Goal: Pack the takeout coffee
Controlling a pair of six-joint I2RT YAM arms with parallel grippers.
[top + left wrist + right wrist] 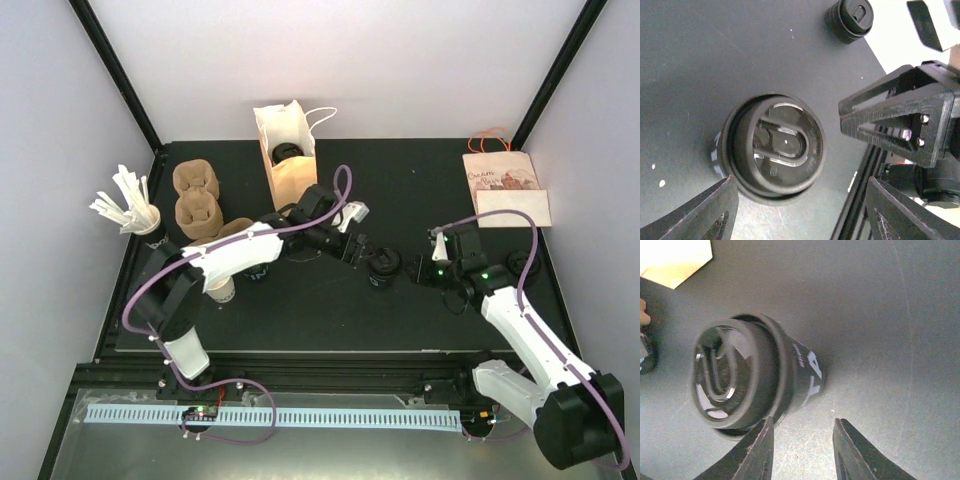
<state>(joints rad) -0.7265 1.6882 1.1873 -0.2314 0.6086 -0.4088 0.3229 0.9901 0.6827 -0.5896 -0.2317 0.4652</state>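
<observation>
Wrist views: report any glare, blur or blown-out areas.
Left wrist: lidded cup sharp, glints on its lid ridges; own fingers blurred; upper right corner blown white. Right wrist: the cup slightly soft, fingers blurred, mat with a pale sheen toward the bottom.

Pretty much everything in front of me is black on black: the coffee cup [801,371] is black with a black lid [775,150] and a bit of white lettering down its side, against a matte black mat [695,75] flecked with a few white specks. The warmer stuff is brown pulp cup carriers [197,200], white stir sticks [125,203], an upright paper bag [287,160] that's white up top with a kraft-brown front, and a flat bag [503,188] that's tan with brown printing, a white lower half and orange handles. My own left arm [235,255] and right arm [525,330] are white shells with black joints, with purple cables [343,188] looping off them.
</observation>
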